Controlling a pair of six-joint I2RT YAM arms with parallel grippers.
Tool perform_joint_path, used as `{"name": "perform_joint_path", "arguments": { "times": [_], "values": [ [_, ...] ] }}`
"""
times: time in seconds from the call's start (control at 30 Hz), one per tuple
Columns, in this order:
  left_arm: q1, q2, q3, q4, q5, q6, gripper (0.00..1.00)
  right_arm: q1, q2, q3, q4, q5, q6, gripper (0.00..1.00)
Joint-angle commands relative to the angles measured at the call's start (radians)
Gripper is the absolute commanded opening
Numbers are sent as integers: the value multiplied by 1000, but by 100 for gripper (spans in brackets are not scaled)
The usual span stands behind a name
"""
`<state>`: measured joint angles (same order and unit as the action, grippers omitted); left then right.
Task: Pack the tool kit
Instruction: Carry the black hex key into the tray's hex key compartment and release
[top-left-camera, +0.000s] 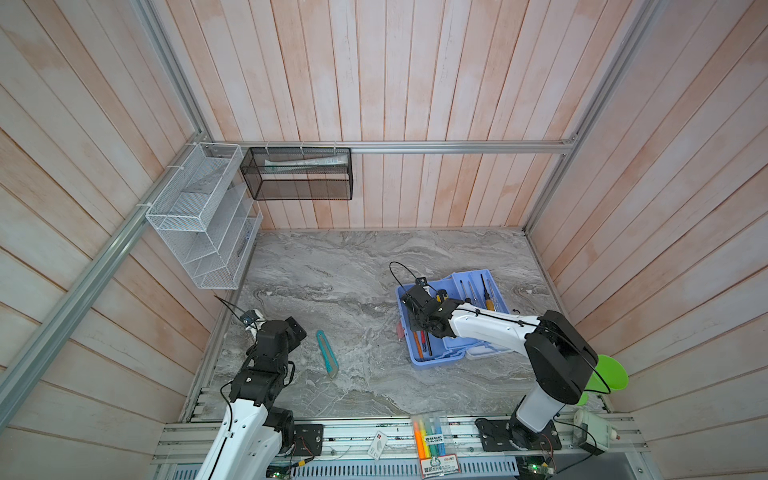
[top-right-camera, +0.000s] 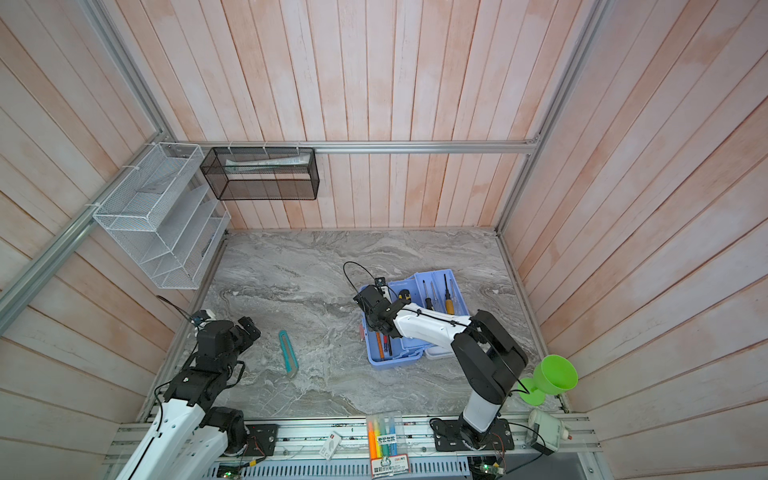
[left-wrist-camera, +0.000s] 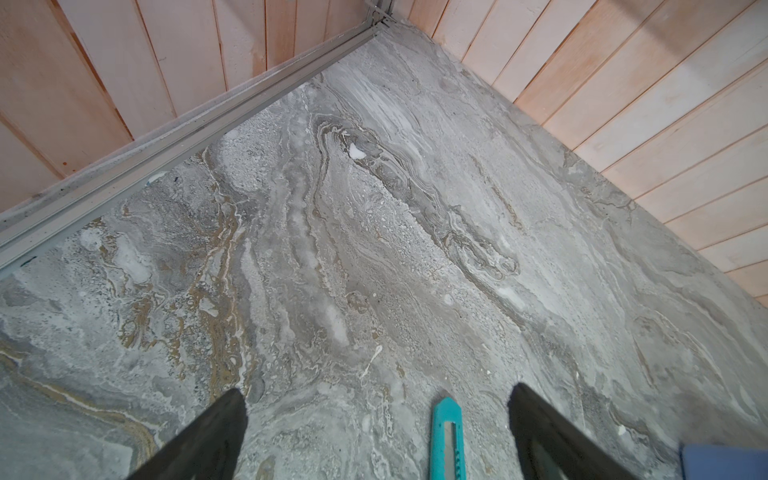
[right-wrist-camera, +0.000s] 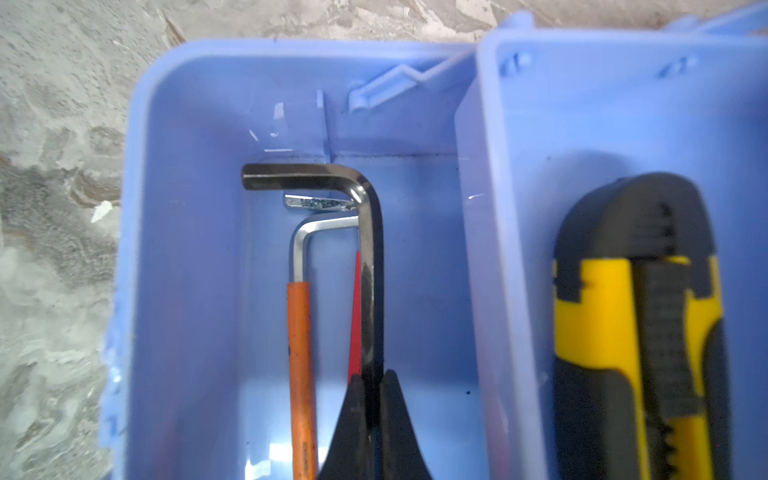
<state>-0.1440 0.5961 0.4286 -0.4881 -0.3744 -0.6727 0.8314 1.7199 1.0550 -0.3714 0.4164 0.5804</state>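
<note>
The tool kit (top-left-camera: 432, 360) stands open on the table (top-left-camera: 353, 270), right of centre in both top views. The right gripper (right-wrist-camera: 372, 380) reaches into the light blue base (right-wrist-camera: 187, 249) and is clamped on the long shank of a dark hex key (right-wrist-camera: 370, 249). The short leg of this key points across the base near its end wall. Just beside this key lie a hex key with an orange sleeve (right-wrist-camera: 300, 353), a small bright metal key (right-wrist-camera: 316, 202) and a red part (right-wrist-camera: 355, 324); what the red part is cannot be told. The adjoining tray (right-wrist-camera: 490, 208) holds a yellow-black utility knife (right-wrist-camera: 636, 332). Screwdrivers (top-left-camera: 490, 305) lie in compartments at the upper right of the kit.

The left gripper (left-wrist-camera: 376, 390) hovers over the table at the lower left of both top views, with its jaws spread wide and nothing held. The tip of a teal utility knife (left-wrist-camera: 446, 432) shows between its fingers (left-wrist-camera: 208, 436) and touches neither. This knife lies flat on the table, well apart from the tool kit.
</note>
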Motion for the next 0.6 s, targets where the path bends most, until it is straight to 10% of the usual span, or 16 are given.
{"name": "perform_joint_path", "arguments": {
  "times": [0.0, 0.57],
  "values": [
    [4, -7, 21, -12, -4, 15, 100, -3, 38, 41, -29, 8, 18, 0],
    [3, -18, 18, -9, -3, 17, 100, -15, 75, 137, -106, 20, -15, 20]
  ]
}}
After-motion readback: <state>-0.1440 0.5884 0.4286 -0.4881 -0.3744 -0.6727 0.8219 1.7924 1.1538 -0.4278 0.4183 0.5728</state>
